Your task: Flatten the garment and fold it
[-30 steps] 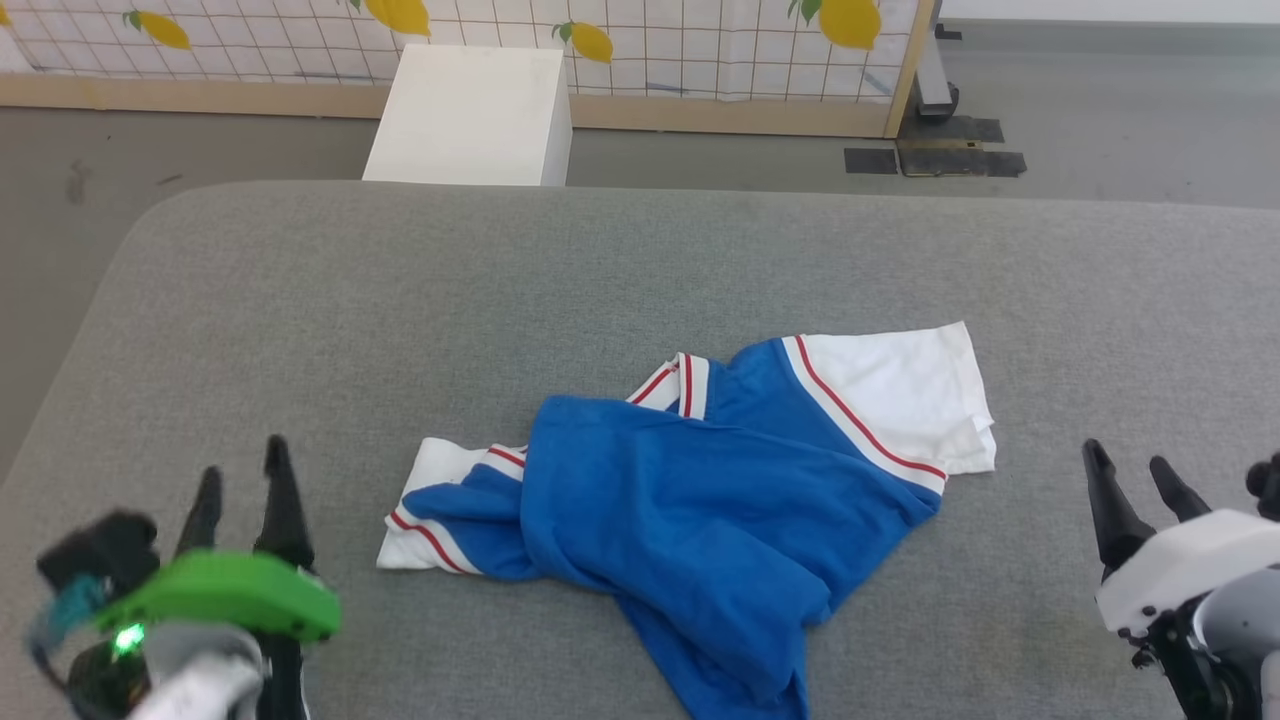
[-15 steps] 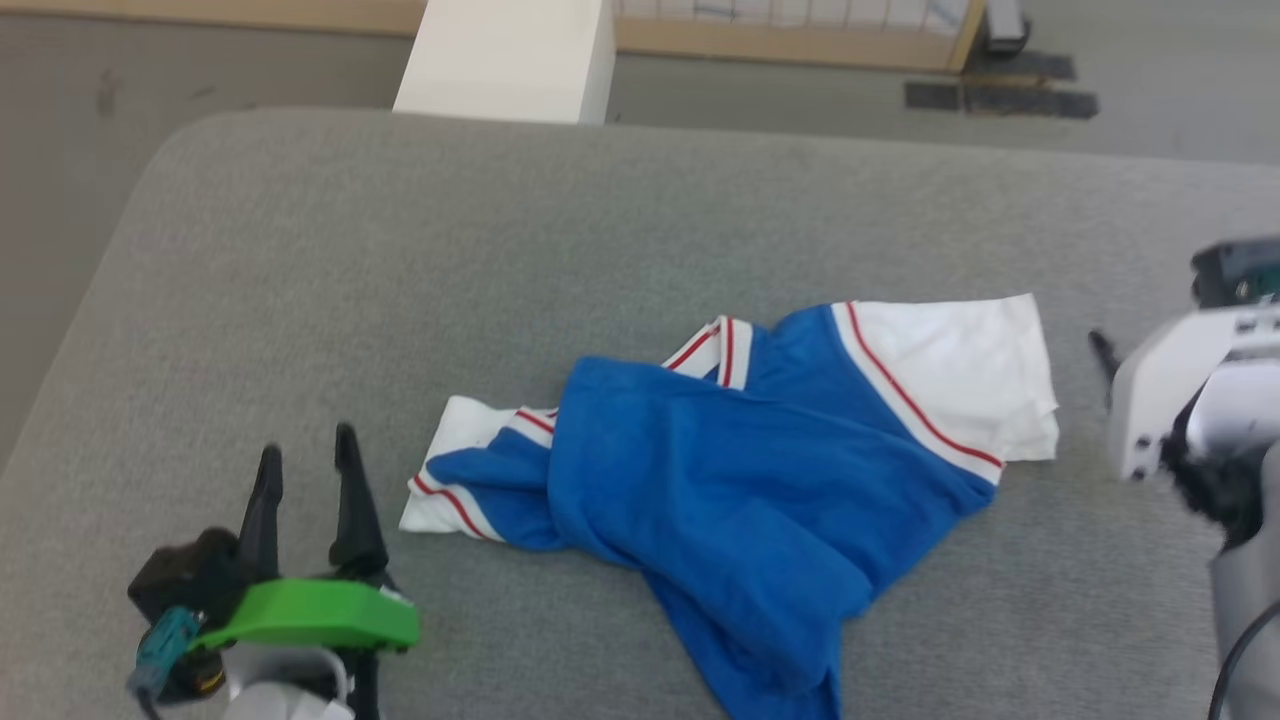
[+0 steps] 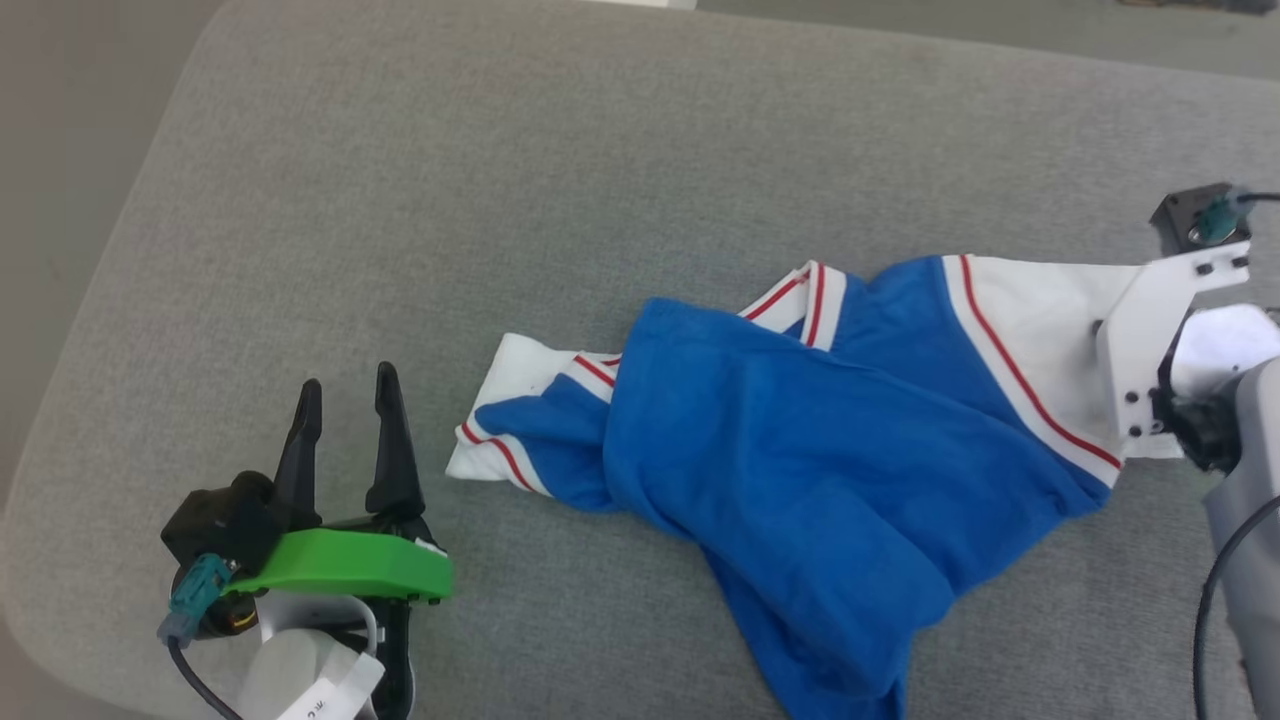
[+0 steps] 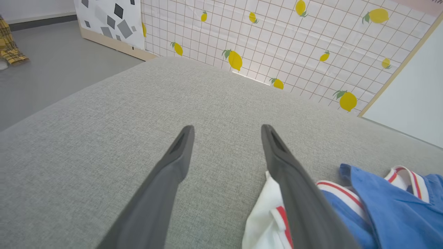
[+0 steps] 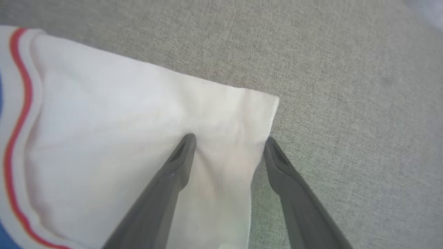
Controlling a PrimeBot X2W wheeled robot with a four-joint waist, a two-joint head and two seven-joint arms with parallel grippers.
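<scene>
Flattening, how to: close the right gripper (image 5: pixel 229 138) on the corner of the right sleeve (image 5: pixel 121 117), take the left sleeve (image 3: pixel 520 368) with the left gripper (image 3: pixel 348 378), then draw both apart, low over the bench (image 3: pixel 500 150), so the twisted blue body of the garment (image 3: pixel 800 450) unrolls without lifting. Judgement only.
Room: lemon-print grid panel (image 4: pixel 277 41) past the far edge; grey floor (image 4: pixel 52 65) to the left.
Bench: grey woven cover, padded, rounded left corners.
Garment: centre to right of bench, crumpled, blue body folded across itself toward the near edge.
Right gripper: spread, straddling the white sleeve's far-right edge; contact cannot be told.
Left gripper: spread, empty, just left of the left sleeve.
</scene>
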